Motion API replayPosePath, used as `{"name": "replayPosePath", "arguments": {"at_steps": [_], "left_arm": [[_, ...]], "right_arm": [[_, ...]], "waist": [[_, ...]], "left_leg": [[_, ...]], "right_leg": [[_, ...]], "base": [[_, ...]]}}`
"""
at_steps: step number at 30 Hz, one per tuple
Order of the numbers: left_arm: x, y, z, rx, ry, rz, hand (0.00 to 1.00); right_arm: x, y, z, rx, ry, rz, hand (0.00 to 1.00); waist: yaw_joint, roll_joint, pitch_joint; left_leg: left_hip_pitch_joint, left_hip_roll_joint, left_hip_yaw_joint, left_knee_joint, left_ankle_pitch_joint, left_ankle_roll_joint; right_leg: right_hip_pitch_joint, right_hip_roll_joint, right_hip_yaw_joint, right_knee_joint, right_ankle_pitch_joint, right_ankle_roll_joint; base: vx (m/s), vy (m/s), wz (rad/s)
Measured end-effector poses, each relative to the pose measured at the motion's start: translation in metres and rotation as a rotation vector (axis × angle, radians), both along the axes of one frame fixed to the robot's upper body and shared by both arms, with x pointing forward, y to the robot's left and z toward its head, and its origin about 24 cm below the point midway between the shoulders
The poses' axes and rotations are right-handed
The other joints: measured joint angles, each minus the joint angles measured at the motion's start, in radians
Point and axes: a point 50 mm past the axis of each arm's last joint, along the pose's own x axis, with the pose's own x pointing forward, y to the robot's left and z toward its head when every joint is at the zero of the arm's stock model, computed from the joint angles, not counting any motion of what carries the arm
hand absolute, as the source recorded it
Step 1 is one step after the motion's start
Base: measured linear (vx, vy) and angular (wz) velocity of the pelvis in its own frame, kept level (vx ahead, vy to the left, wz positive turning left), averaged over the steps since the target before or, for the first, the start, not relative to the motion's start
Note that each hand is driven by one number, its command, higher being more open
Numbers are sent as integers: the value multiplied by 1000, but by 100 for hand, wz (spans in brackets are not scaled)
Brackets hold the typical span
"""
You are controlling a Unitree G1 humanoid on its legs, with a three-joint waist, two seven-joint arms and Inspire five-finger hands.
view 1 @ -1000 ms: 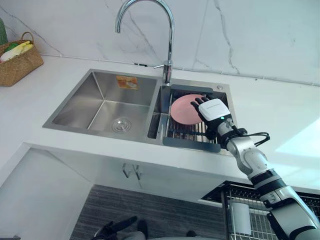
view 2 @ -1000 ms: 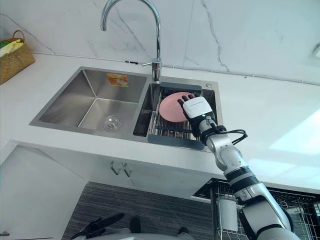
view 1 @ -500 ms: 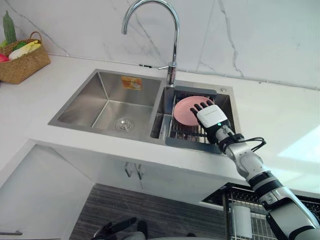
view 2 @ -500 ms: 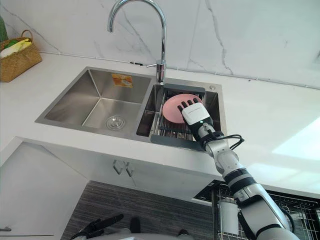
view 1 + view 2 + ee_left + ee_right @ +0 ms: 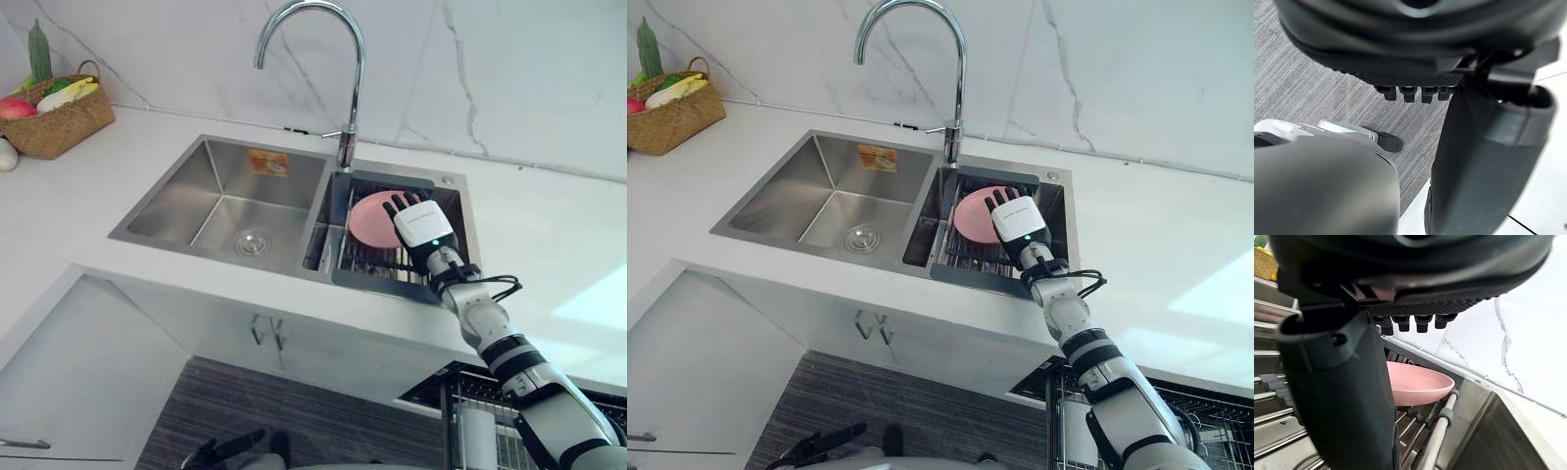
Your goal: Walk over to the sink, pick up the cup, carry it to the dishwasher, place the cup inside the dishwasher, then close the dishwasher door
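A shallow pink dish rests tilted on a metal drying rack in the sink's right basin; no cup is visible. My right hand hovers over the rack, just right of the dish, with its fingers straight and open, and nothing is in it. In the right wrist view the dish lies just past the fingertips, apart from them. My left hand hangs low over the grey floor, fingers relaxed and holding nothing.
A tall chrome tap rises behind the divider between the basins. The left basin has a drain. A wicker basket of vegetables sits at the far left of the white counter. A wire dishwasher rack shows at lower right.
The whole picture has shifted to the right, bringing more of the basket into view, so the camera moved. My right hand stays open beside the pink dish.
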Motion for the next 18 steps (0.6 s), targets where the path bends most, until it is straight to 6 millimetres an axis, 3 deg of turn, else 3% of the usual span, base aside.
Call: {"name": "replayPosePath", "arguments": {"at_steps": [18], "left_arm": [[-1, 1, 0, 8, 7, -11, 100]], "right_arm": [[2, 1, -10, 31, -40, -39, 100]], "waist": [[8, -2, 2]], "left_leg": [[-5, -1, -4, 0, -2, -3]], "right_leg": [[3, 0, -9, 0, -3, 1]], "base": [[0, 2, 0]]}}
